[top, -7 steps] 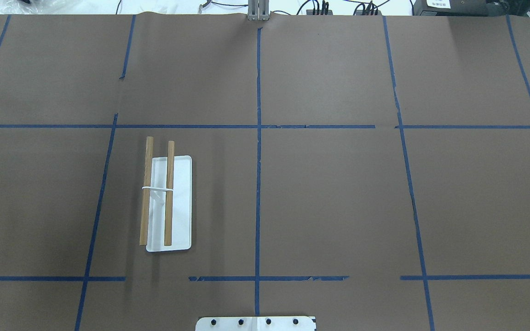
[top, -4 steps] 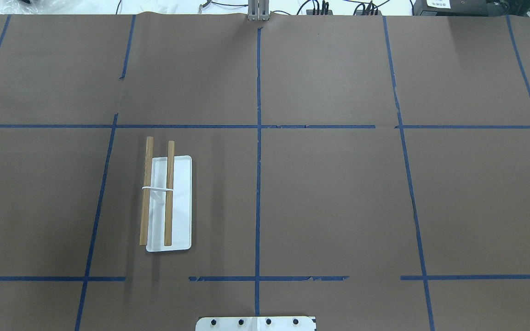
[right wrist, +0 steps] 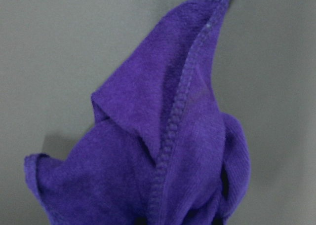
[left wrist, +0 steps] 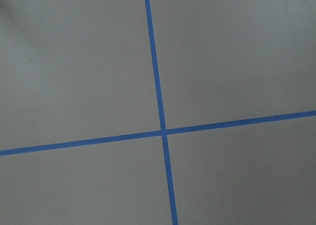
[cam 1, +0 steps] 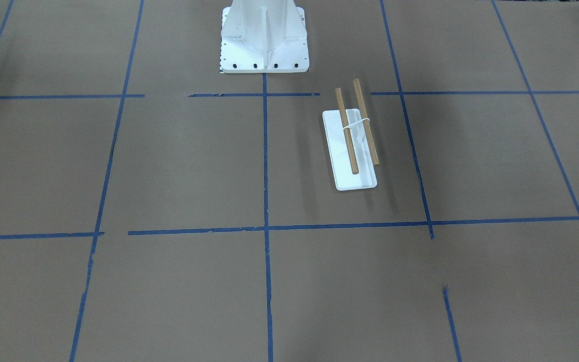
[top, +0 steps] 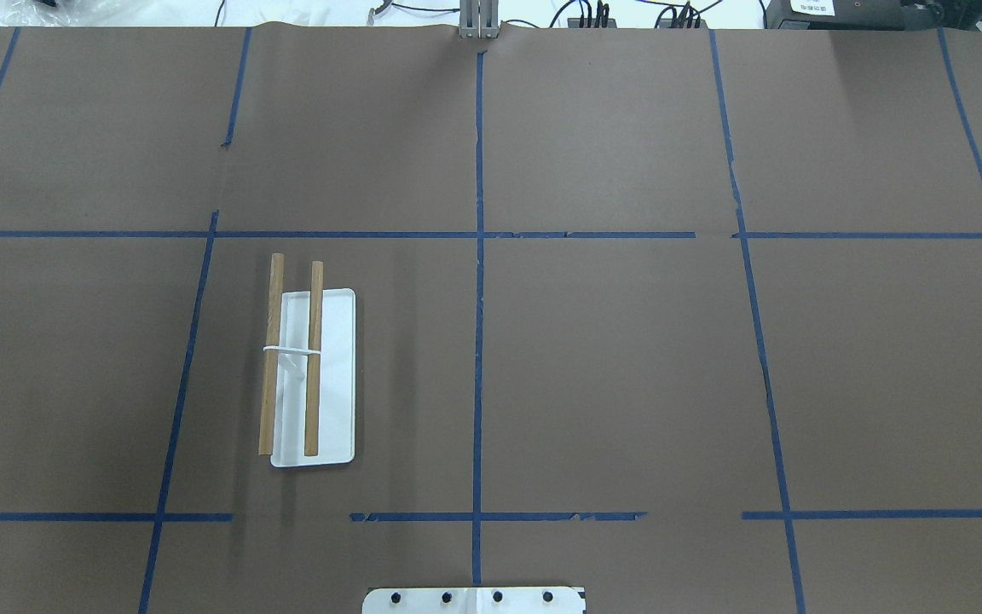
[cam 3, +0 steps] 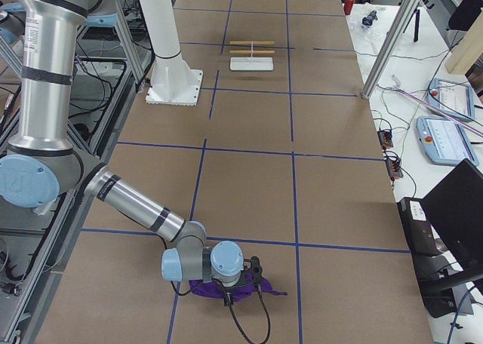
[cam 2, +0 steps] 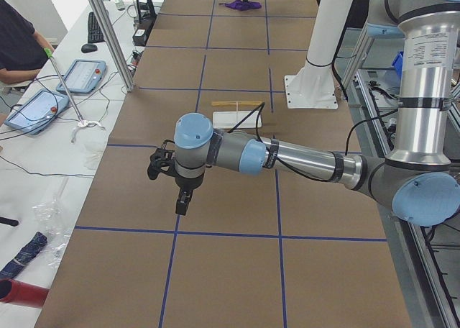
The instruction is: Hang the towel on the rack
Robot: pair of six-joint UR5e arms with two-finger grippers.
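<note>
The rack [top: 314,358] stands on the table's left half: two wooden dowels joined by a white loop over a small white tray. It also shows in the front view [cam 1: 347,130], the left view [cam 2: 237,103] and the right view [cam 3: 252,43]. The purple towel [right wrist: 173,151] lies crumpled at the table's far right end [cam 3: 270,292], [cam 2: 241,6]. My right gripper [cam 3: 229,290] is down on the towel; I cannot tell whether it is shut. My left gripper [cam 2: 183,202] hangs over bare table at the left end; I cannot tell its state.
The white bolted pedestal [cam 1: 264,35] stands at the robot's side of the table. Blue tape lines [left wrist: 158,87] cross the brown cover. Operators' tablets and cables [cam 2: 43,105] lie on the bench beyond the far edge.
</note>
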